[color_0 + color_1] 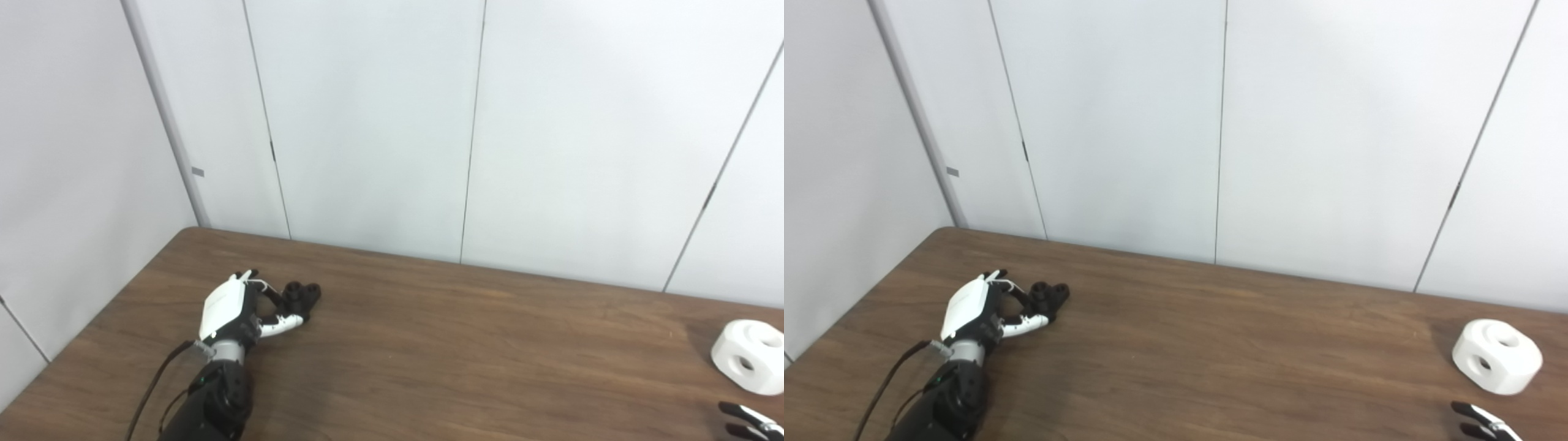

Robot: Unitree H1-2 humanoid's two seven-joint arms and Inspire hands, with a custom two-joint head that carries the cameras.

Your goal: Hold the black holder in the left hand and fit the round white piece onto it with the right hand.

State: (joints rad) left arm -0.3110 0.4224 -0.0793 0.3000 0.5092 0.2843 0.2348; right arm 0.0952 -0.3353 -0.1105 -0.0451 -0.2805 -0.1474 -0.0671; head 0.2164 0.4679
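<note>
Far over on the brown wooden table point(429, 355), the left hand point(236, 309) lies low on the surface, white back plate up, its arm and a dark cable trailing off the bottom edge. Its fingers point(272, 293) curl around the black holder point(301, 296), with the white-tipped thumb point(283, 324) reaching in from the near side; the holder sits just past the fingertips, resting on the table, its knobbed end poking out beyond the grasp. Whether the fingers are truly clamped or only cupped against it cannot be told at this distance. Well apart, across a long bare stretch of wood, the round white piece point(1496, 355) sits on the tabletop near the far right edge, holes visible in its top and side. The right hand point(1485, 421) shows only as a few dark and white fingertips point(1470, 410) at the bottom right corner, just nearer than the white piece and not touching it; they look spread, holding nothing, though most of the hand is cut off. Nothing lies between those fingertips and the white piece. Behind the table stand plain white wall panels point(367, 122) with thin vertical seams.
</note>
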